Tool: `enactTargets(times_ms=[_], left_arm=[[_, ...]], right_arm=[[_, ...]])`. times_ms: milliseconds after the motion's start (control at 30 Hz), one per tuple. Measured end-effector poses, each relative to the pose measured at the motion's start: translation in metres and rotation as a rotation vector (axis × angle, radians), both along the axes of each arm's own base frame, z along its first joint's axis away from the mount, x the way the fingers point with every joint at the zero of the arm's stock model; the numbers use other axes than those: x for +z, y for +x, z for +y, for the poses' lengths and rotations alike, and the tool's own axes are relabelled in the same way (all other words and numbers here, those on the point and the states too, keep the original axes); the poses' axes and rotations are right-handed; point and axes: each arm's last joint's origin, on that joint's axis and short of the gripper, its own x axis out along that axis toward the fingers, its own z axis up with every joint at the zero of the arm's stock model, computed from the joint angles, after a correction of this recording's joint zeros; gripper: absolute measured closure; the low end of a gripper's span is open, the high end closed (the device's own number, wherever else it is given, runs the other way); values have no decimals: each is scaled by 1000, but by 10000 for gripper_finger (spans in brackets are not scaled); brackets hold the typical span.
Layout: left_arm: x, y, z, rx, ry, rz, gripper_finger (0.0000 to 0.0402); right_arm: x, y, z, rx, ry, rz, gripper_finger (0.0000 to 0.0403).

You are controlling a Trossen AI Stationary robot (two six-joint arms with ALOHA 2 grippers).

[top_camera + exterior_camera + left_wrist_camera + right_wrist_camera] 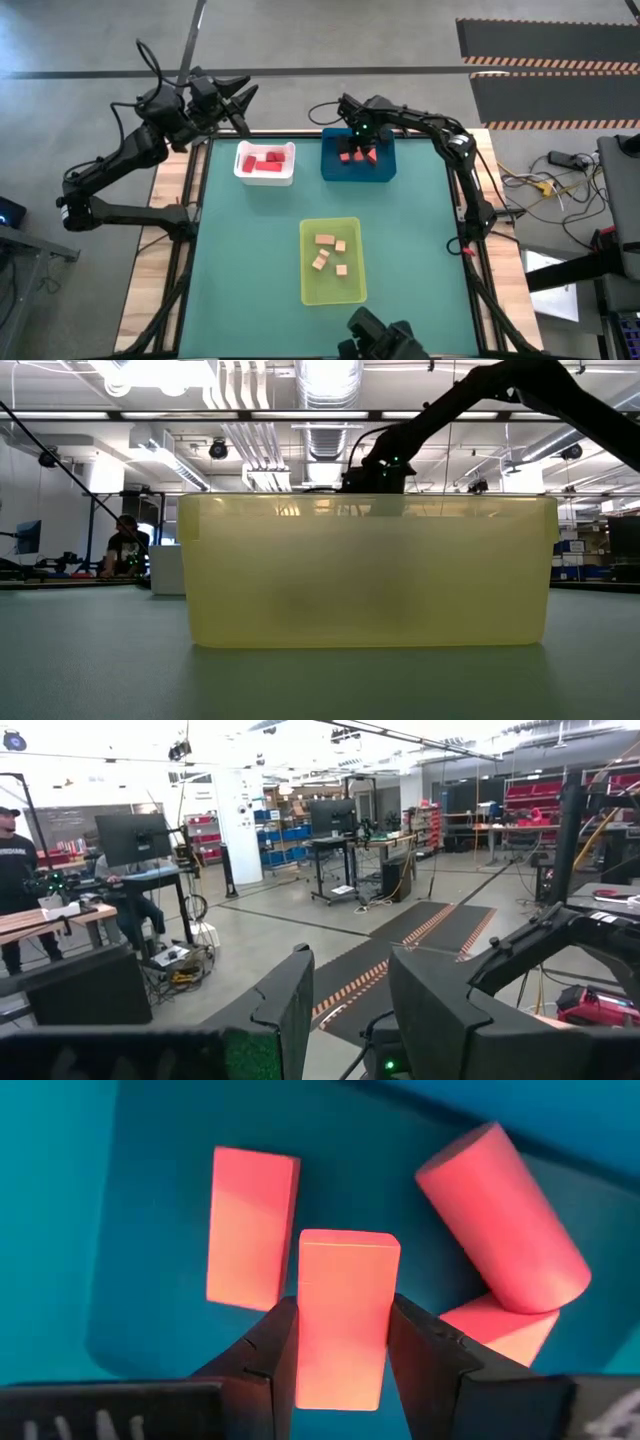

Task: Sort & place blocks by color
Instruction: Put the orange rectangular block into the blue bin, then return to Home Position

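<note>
Closest to the low camera is the yellow-green bin [368,570], and it pretty much blocks everything behind it; from above it holds four tan blocks [330,252] lying loose. Farther back, the white bin [243,169] has the deep red blocks [266,161]. Next to it the blue bin [332,167] holds the coral ones, and the right gripper [340,1342] hangs over it, clamped on a coral bar [344,1315]. The bar's long axis runs straight out along the fingers, sticking past the tips. Around it in the bin: another coral bar [251,1226] lying roughly parallel, a coral cylinder [500,1217] angled off diagonally, and one more coral piece [500,1330] half hidden under it. The left gripper [345,1000] is up off the table's far left corner, fingers apart, nothing in them.
</note>
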Motion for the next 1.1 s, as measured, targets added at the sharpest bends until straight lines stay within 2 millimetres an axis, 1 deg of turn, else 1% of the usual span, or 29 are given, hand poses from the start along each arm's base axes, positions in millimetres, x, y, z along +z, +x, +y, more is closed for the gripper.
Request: enactTargets(times_ms=[167, 267, 533, 667, 767, 900, 1000, 1100], left_arm=[[-2, 0, 1, 21, -5, 4, 285], [-3, 1, 1, 22, -7, 8, 285], [-3, 1, 1, 21, -9, 7, 285], [-4, 1, 1, 20, -14, 7, 285], [-5, 1, 1, 17, -35, 5, 285], [-10, -2, 0, 6, -124, -4, 285], [-15, -4, -2, -10, -197, 15, 285], [-21, -7, -5, -59, -260, 49, 285]], right_arm=[[-1, 0, 0, -3, -22, 19, 286], [-1, 0, -1, -4, -24, 19, 280], [-1, 0, 0, -7, -20, 18, 225], [6, -2, 2, -7, -20, 12, 211], [22, -4, 5, -6, -42, -17, 210], [52, -6, 16, 10, -90, -76, 216], [79, -6, 29, 32, -144, -136, 223], [104, -4, 48, 63, -212, -183, 229]])
